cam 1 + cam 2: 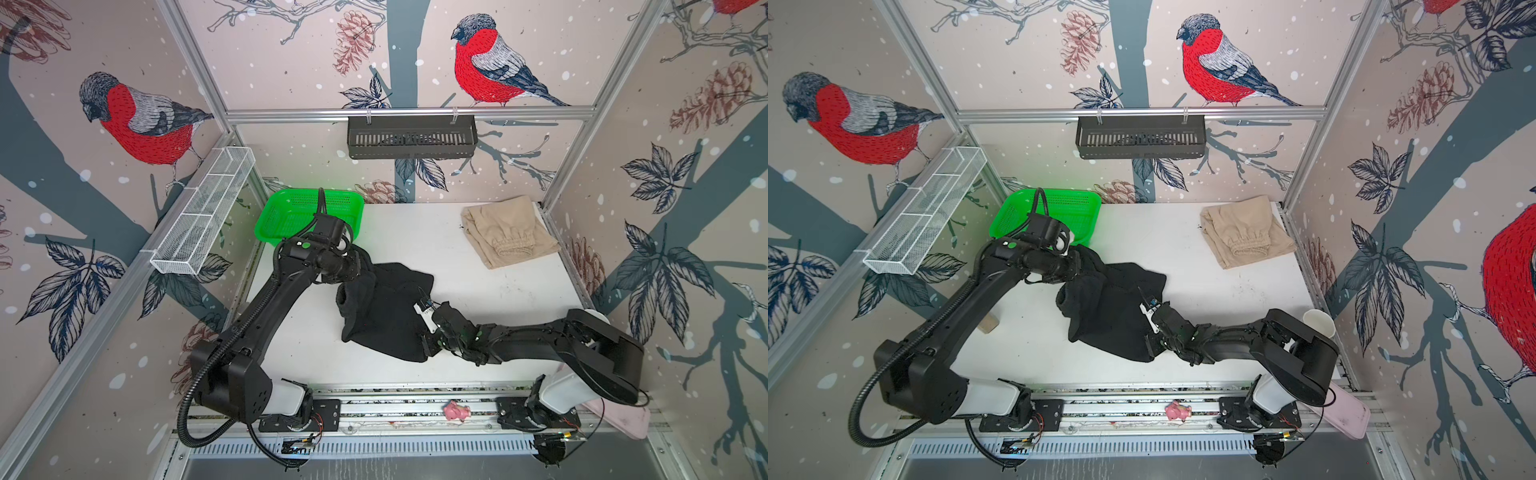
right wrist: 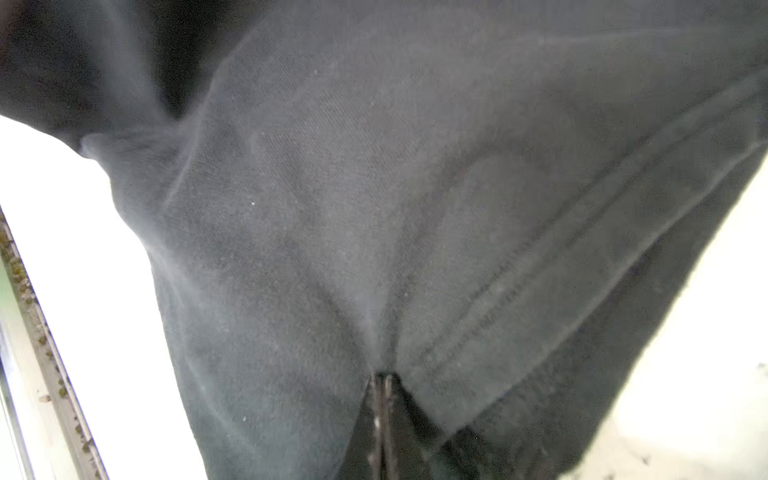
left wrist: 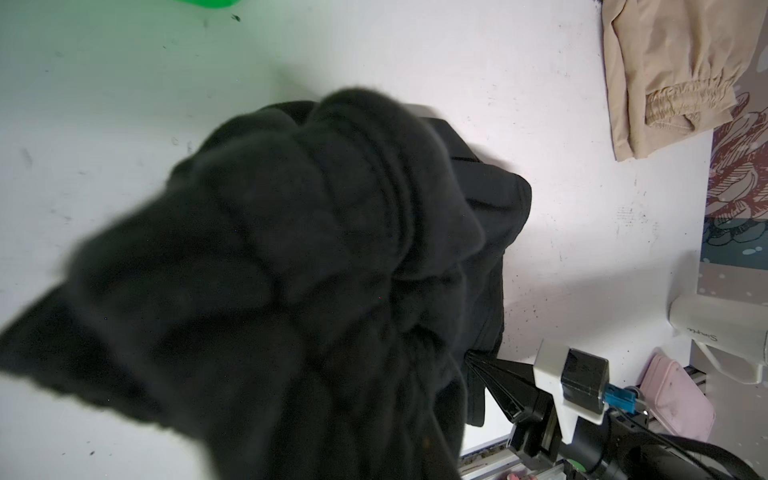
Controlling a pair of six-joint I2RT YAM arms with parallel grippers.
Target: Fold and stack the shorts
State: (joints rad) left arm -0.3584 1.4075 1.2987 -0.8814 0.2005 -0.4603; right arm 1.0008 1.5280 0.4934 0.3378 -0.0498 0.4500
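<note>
Two pairs: the black shorts (image 1: 386, 316) stretch across the middle of the table (image 1: 415, 232), long way from back left, by the green basket (image 1: 291, 208), toward the front. The left gripper (image 1: 358, 259) pinches their lifted back end, the right gripper (image 3: 473, 359) their front edge. The tan shorts (image 1: 509, 232) lie folded, back right.

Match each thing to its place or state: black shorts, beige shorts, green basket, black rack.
Things:
1. black shorts
2. beige shorts
3. green basket
4. black rack

Places or states:
a. hangs from the rear rail
b. stands at the far left corner of the table
c. pinched by the right gripper, mid-table
d. lies folded at the far right corner

Pairs: 1-c; 2-d; 3-b; 4-a
</note>
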